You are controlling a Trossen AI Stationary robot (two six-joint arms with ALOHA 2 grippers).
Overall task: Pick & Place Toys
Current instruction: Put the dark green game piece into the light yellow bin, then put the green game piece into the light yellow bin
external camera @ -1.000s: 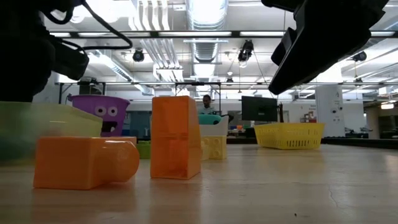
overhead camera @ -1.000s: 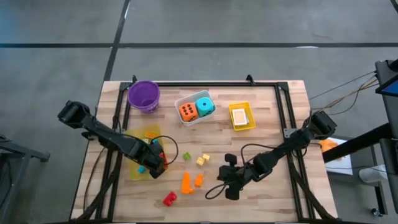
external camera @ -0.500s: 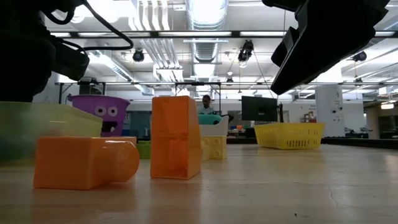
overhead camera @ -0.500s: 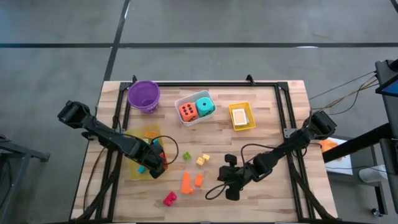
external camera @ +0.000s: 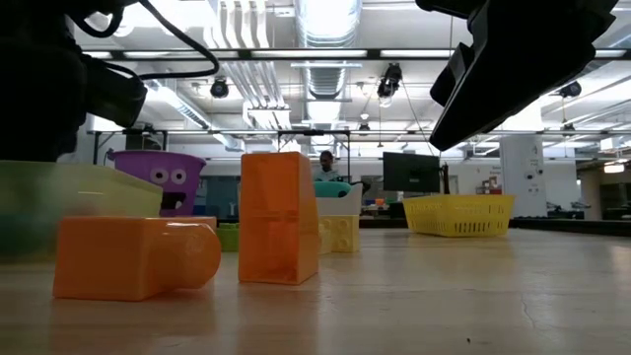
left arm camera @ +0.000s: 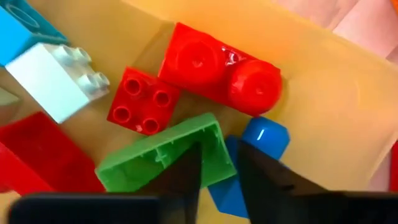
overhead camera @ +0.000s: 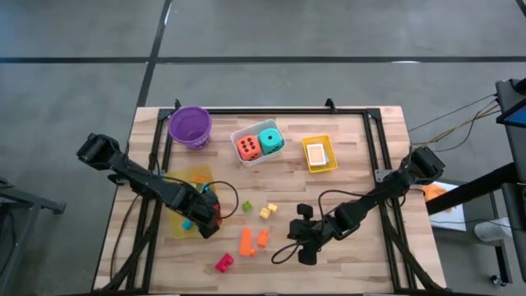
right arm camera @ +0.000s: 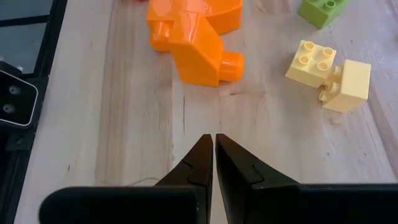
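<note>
Yellow tray (overhead camera: pixel 182 226) at desk's (overhead camera: pixel 362 164) left front: left claw (left arm camera: pixel 219 163) inside it, fingers slightly spread, straddling edge of a green block (left arm camera: pixel 163 158); whether it grips, cannot tell. Beside the green one in that tray: two red blocks (left arm camera: pixel 217 68) touching, one blue block (left arm camera: pixel 252 155), one white block (left arm camera: pixel 53 78), further red and blue pieces partly cut off.

White tray (overhead camera: pixel 258 145): one orange die (overhead camera: pixel 247 147), one teal die (overhead camera: pixel 270 140), touching.

Small yellow tray (overhead camera: pixel 319 154): one card (overhead camera: pixel 316 153).

Purple bowl (overhead camera: pixel 190 126) at far left; contents not visible.

Loose on desk: two orange blocks (overhead camera: pixel 251 239), two pale yellow blocks (right arm camera: pixel 328 71), one lime block (overhead camera: pixel 246 206), one red-pink block (overhead camera: pixel 223 262).

Right claw (right arm camera: pixel 214 158) pressed together, holding nothing, above bare wood near the orange pair.
</note>
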